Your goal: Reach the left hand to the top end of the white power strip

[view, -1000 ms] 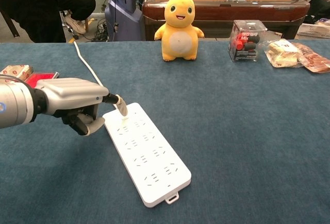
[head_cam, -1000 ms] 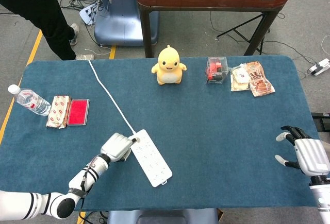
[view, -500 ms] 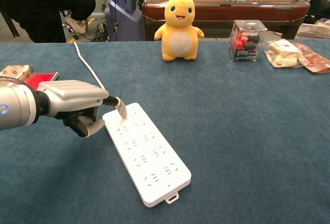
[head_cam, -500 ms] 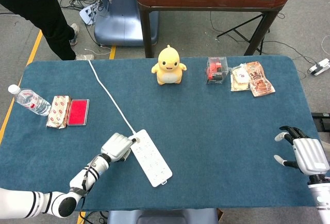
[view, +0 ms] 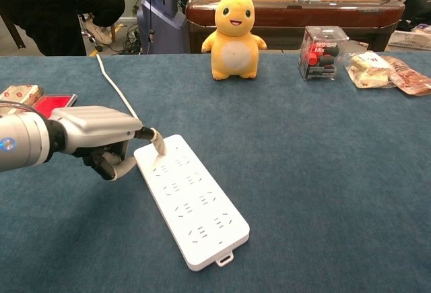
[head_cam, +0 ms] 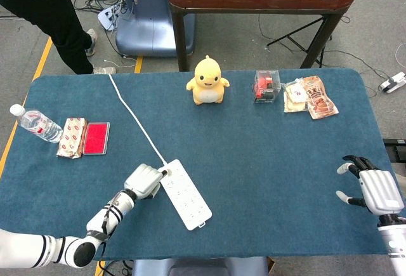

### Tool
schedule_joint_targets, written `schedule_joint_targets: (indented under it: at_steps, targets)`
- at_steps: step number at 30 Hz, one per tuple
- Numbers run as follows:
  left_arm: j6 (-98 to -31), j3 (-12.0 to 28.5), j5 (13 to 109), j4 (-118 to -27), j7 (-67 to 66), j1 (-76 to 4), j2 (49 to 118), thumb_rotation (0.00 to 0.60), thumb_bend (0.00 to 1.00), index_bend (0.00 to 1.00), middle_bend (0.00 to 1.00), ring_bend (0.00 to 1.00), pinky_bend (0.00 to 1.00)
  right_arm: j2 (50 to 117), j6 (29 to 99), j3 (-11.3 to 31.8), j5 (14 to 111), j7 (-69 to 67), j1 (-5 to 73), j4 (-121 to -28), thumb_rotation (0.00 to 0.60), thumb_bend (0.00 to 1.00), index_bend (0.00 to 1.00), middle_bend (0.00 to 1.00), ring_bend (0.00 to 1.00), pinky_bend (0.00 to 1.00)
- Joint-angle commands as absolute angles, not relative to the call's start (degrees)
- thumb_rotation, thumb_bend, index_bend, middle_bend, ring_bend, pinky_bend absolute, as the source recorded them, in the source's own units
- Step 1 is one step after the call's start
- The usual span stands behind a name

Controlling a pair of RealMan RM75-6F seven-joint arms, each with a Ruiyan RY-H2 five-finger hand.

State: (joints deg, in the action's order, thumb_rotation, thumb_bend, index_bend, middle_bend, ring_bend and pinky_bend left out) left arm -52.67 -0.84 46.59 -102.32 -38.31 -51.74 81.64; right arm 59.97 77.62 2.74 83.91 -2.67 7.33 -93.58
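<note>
The white power strip (head_cam: 184, 193) (view: 190, 198) lies flat on the blue table, its white cord (head_cam: 134, 119) (view: 114, 84) running up and to the left. My left hand (head_cam: 143, 181) (view: 96, 138) sits at the strip's top end, beside the cord's entry, with its fingers curled in. A fingertip (view: 160, 143) touches the strip's top edge. Nothing is held in that hand. My right hand (head_cam: 371, 187) hovers at the table's right edge, fingers spread and empty; the chest view does not show it.
A yellow plush toy (head_cam: 207, 81) (view: 234, 36) stands at the back centre. A clear box (head_cam: 266, 85) (view: 322, 52) and snack packets (head_cam: 309, 98) (view: 384, 71) lie at the back right. A water bottle (head_cam: 35, 123), a wrapped packet (head_cam: 72, 137) and a red case (head_cam: 96, 138) lie at the left.
My left hand has slid slightly left and down beside the strip's top end. My right hand has drifted a little lower. The power strip has stayed in place.
</note>
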Motion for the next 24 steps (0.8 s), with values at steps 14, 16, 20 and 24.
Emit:
schedule_joint_targets:
  at_steps: [14, 16, 20, 24]
  targets:
    - [-67.93, -0.53, 63.99, -112.09, -24.55, -40.05, 69.72, 0.600, 0.64, 0.16, 0.73, 0.71, 0.96, 61.25, 76.65, 2.56, 84.23, -4.52, 7.93, -91.63, 0.600, 0.07, 0.42, 0.26, 0.21, 0.47]
    - [-71.24, -0.45, 65.96, -112.40, -23.40, -37.86, 68.70, 0.600, 0.64, 0.16, 0.62, 0.61, 0.88, 61.42, 76.75, 2.54, 84.54, -4.57, 8.02, -91.51, 0.600, 0.07, 0.42, 0.26, 0.21, 0.47]
    - [-77.45, -0.58, 68.99, -112.46, -22.70, -33.70, 67.32, 0.600, 0.63, 0.17, 0.45, 0.45, 0.58, 61.55, 77.15, 2.55, 85.07, -4.77, 8.09, -91.44, 0.600, 0.07, 0.42, 0.26, 0.21, 0.47]
    - [-83.19, -1.37, 71.09, -111.63, -23.42, -29.27, 66.73, 0.600, 0.63, 0.20, 0.38, 0.37, 0.45, 61.68, 77.59, 2.50, 85.68, -5.15, 8.13, -91.33, 0.600, 0.07, 0.42, 0.26, 0.21, 0.47]
